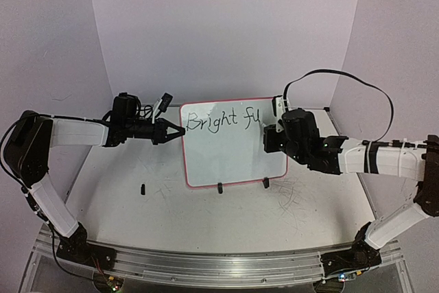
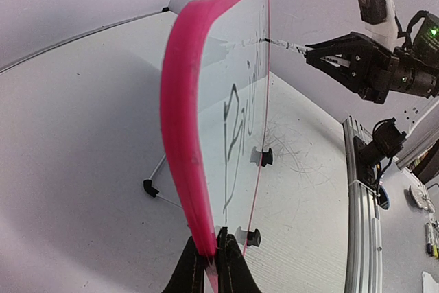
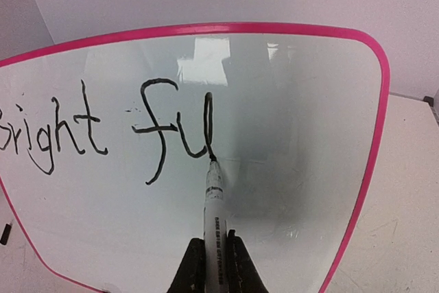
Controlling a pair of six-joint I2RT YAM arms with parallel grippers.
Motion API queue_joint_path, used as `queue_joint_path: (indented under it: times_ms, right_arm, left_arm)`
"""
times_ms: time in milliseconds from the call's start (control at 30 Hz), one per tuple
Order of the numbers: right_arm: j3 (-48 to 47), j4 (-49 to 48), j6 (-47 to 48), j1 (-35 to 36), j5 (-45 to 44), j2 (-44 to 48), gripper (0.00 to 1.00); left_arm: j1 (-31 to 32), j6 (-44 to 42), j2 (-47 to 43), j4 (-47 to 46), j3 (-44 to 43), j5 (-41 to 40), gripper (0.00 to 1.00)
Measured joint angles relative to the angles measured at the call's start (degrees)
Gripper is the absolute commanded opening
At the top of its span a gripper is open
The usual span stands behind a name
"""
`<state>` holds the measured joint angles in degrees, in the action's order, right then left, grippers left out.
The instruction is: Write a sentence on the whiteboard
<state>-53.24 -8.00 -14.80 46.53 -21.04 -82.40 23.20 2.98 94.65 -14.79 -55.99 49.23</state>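
The whiteboard (image 1: 230, 159) stands upright on two black clip feet mid-table, white with a pink-red frame (image 2: 180, 94). Black marker letters "Bright fu" (image 3: 164, 128) run along its top; that is all of the sentence (image 1: 223, 120) that shows. My left gripper (image 1: 173, 130) is shut on the board's left edge, its jaws pinching the frame (image 2: 211, 255). My right gripper (image 3: 218, 265) is shut on a white marker (image 3: 214, 204), whose black tip touches the board at the foot of the "u". In the top view the right gripper (image 1: 271, 136) is at the board's upper right.
A small black clip (image 1: 143, 189) lies on the table left of the board. Faint scribble marks (image 1: 295, 193) cover the tabletop at right. White walls enclose the back and sides. A metal rail (image 1: 206, 265) runs along the near edge.
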Motion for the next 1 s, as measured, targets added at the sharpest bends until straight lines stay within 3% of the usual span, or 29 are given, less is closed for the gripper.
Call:
queue_joint_path:
  times_ms: [533, 1000]
  right_arm:
    - [2.41, 0.98, 2.84, -0.30, 1.69, 8.90, 0.00]
    - [-2.29, 1.13, 4.10, -0.86, 0.04, 2.65, 0.00]
  left_arm:
    - [0.04, -0.61, -0.11, -0.07, 0.00, 0.15, 0.00]
    - [0.04, -0.66, -0.13, -0.07, 0.00, 0.28, 0.00]
